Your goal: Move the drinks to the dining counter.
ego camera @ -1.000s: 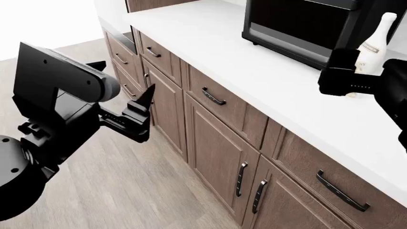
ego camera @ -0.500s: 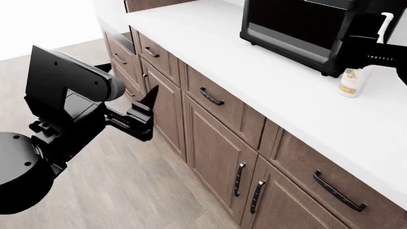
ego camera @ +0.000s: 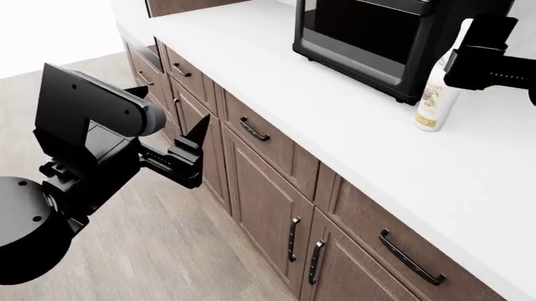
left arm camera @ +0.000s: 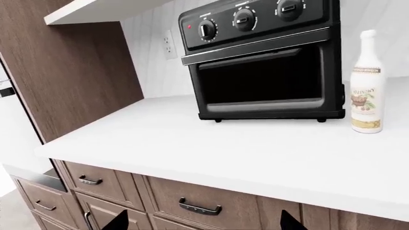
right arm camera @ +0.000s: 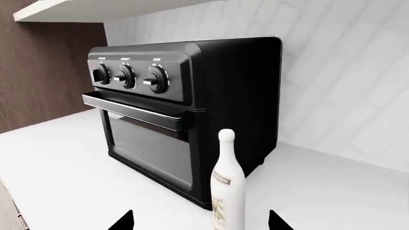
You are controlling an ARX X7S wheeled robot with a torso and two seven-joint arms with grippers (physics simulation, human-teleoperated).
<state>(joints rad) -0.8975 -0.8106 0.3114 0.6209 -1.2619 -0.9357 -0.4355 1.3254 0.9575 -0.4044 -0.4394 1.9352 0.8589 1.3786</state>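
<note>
The surface (ego camera: 352, 119) is looking smooth, matt white; the cabinets (ego camera: 268, 188) are showing brown wood grain, the oven (left arm camera: 262, 57) is gleaming in semi-gloss black, and the cream bottle (left arm camera: 367, 86) is wearing a paper-like label.

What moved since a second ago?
The view shifted, so the black oven, the white countertop and the cream bottle slid leftward in the head view. The right gripper now sits short of the bottle, open, not yet gripping. The left gripper stayed beside the cabinets, and the bottle stayed upright.
</note>
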